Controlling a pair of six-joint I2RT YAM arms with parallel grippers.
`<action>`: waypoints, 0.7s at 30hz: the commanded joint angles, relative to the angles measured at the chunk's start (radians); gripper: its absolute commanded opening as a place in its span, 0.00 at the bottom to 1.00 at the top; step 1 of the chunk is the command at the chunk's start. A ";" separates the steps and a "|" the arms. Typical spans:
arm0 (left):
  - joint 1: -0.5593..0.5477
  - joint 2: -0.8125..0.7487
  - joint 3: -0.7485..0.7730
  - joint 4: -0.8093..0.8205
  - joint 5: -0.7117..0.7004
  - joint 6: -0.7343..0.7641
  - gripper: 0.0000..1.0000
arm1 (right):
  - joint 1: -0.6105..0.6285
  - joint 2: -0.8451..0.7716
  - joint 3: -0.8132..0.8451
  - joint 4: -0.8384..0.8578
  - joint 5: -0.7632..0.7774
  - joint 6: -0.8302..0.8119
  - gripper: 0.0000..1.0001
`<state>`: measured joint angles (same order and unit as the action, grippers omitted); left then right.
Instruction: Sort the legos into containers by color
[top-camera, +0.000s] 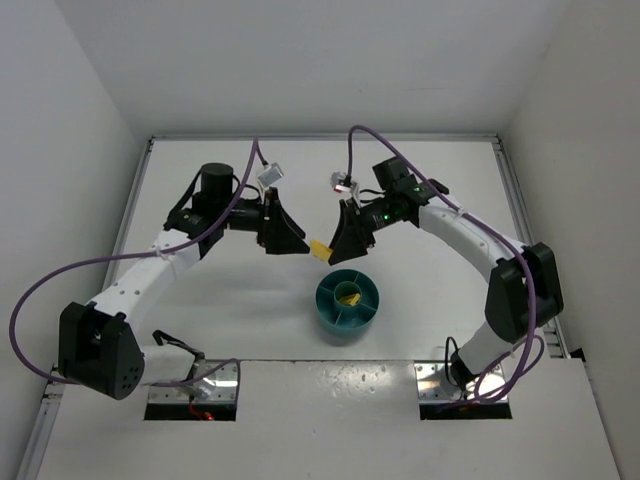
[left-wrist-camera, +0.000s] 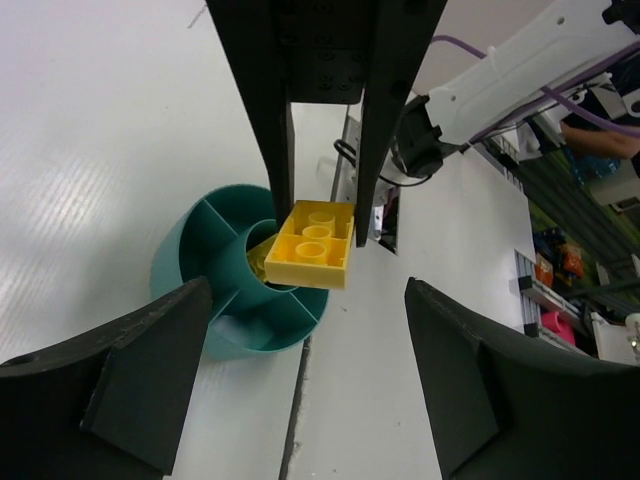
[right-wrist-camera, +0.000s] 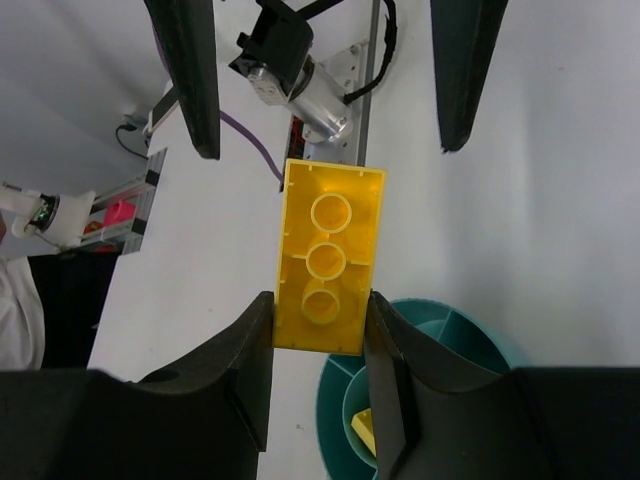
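Observation:
My right gripper (top-camera: 335, 248) is shut on a yellow lego brick (top-camera: 319, 248) and holds it in the air, up and left of the round teal dish (top-camera: 345, 328). In the right wrist view the brick (right-wrist-camera: 328, 255) is clamped by its long sides between the fingers, underside towards the camera. My left gripper (top-camera: 298, 243) faces it, open and empty, jaws wide apart; in its view (left-wrist-camera: 310, 400) the brick (left-wrist-camera: 312, 243) hangs over the dish (left-wrist-camera: 180, 265). A yellow piece (right-wrist-camera: 365, 428) lies in the dish's centre well (top-camera: 348, 295). No other bricks show.
Two metal mounting plates (top-camera: 192, 385) (top-camera: 465, 380) sit at the table's near edge. White walls close in the left, right and back. Purple cables loop from both arms. The right arm's white link (left-wrist-camera: 520, 70) crosses the top right of the left wrist view.

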<state>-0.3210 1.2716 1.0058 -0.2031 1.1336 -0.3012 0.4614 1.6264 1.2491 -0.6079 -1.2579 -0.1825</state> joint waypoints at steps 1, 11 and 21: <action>-0.016 -0.023 -0.012 0.053 0.066 0.007 0.83 | 0.019 0.006 0.055 0.022 -0.040 -0.012 0.10; -0.026 -0.014 -0.033 0.062 0.111 0.017 0.70 | 0.039 0.015 0.064 0.000 -0.040 -0.031 0.10; -0.026 -0.014 -0.042 0.071 0.111 0.008 0.58 | 0.077 0.024 0.082 -0.021 -0.029 -0.051 0.10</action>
<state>-0.3351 1.2716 0.9688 -0.1711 1.2087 -0.3016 0.5262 1.6440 1.2896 -0.6334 -1.2575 -0.1951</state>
